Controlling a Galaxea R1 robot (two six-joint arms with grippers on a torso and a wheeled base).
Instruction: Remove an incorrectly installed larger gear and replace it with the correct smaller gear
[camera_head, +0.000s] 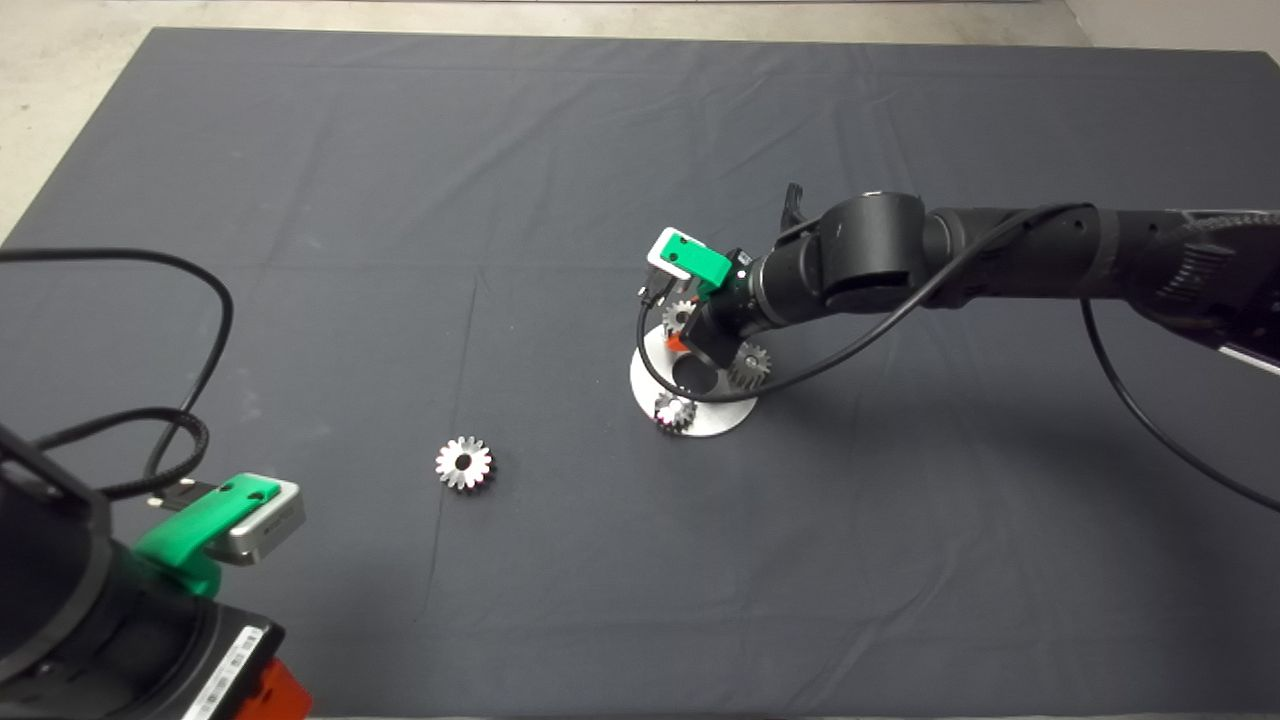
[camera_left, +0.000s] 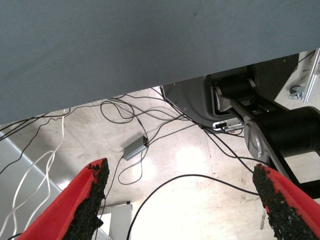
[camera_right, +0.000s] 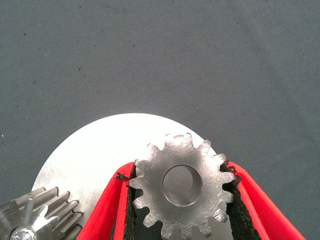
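Fingers of the right gripper (camera_head: 684, 340) were mostly hidden in the head view under its own black wrist and green camera mount, over a round silver base plate (camera_head: 720, 418) near the middle of the dark mat (camera_head: 560, 180). Two small grey gears stood on that plate, one at its near edge (camera_head: 674, 411) and one on its right side (camera_head: 749, 366), both close beside the wrist. A black cable (camera_head: 850, 345) looped down across the plate. The larger gear (camera_head: 464, 463) lay flat on the mat, well apart to the left of the plate, with bare cloth all round it. The left gripper (camera_head: 270, 690) waited at the lower left corner, far from both.

From the left wrist, the red fingers (camera_left: 87, 200) stood wide apart with nothing between them; beyond the mat's edge lay pale floor, loose cables and a small grey box (camera_left: 135, 148).

From the right wrist, the fingers (camera_right: 107, 210) were clamped on the smaller gear (camera_right: 182, 192), one pad on each side of its teeth, over the plate. Another gear (camera_right: 42, 217) stood on the plate just beside one finger. Past the plate's rim the mat lay open.
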